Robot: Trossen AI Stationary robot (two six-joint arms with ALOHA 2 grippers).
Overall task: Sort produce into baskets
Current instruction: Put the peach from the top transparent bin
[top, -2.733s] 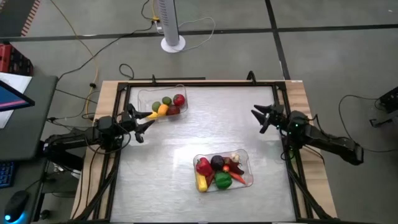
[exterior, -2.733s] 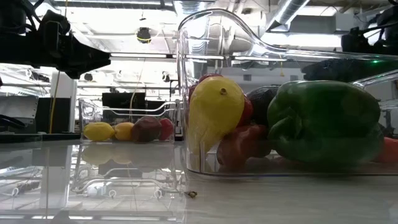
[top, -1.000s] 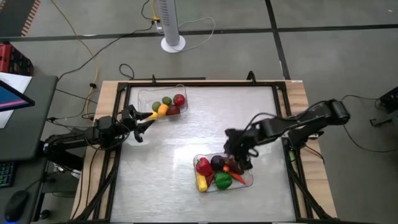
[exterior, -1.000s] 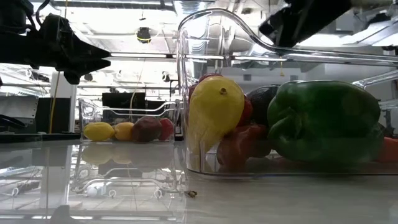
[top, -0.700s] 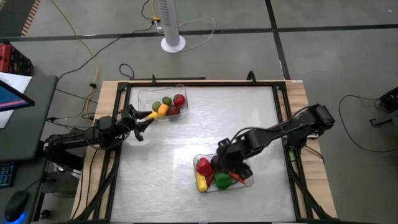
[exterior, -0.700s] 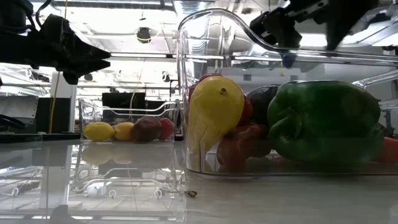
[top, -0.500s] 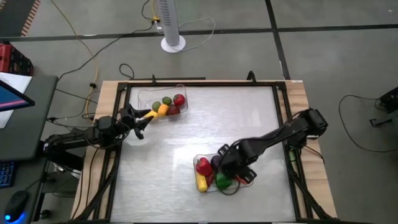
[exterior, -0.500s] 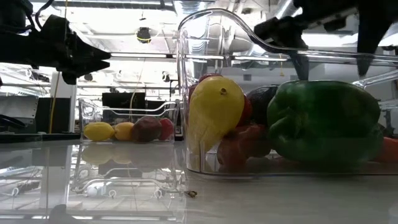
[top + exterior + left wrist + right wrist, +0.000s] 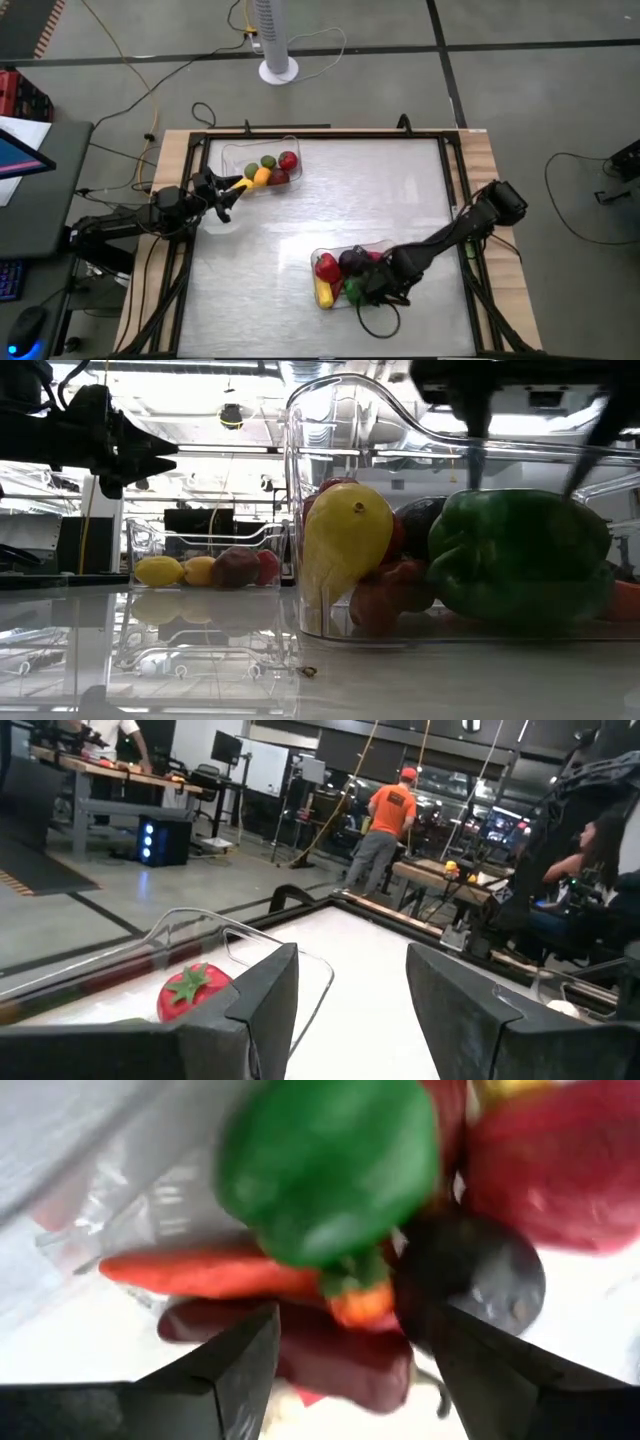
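The near clear basket (image 9: 392, 248) holds a green pepper (image 9: 520, 555), a yellow piece (image 9: 345, 540), red pieces, a dark purple one (image 9: 470, 1270) and an orange-red long one (image 9: 200, 1272). My right gripper (image 9: 368, 286) is open and reaches down into this basket. Its fingers (image 9: 470, 455) stand over a dark red long piece beside the pepper. The far clear basket (image 9: 240, 152) holds several pieces, among them a red one (image 9: 190, 992). My left gripper (image 9: 224, 192) is open and empty beside that basket's near left corner. My right gripper comes from above, slanting from the table's right, with the dark red long piece between its open fingers. I cannot tell whether the fingers touch the pepper. The pepper lies in the basket on the other pieces.
A black frame (image 9: 320, 134) runs round the table. Bare tabletop (image 9: 330, 205) lies between the two baskets. People stand and sit in the room beyond the table (image 9: 385, 815).
My right gripper has gone toward the table's near edge and left and down into the near basket, staying open, and now stands over a dark red long piece. The produce has kept its place.
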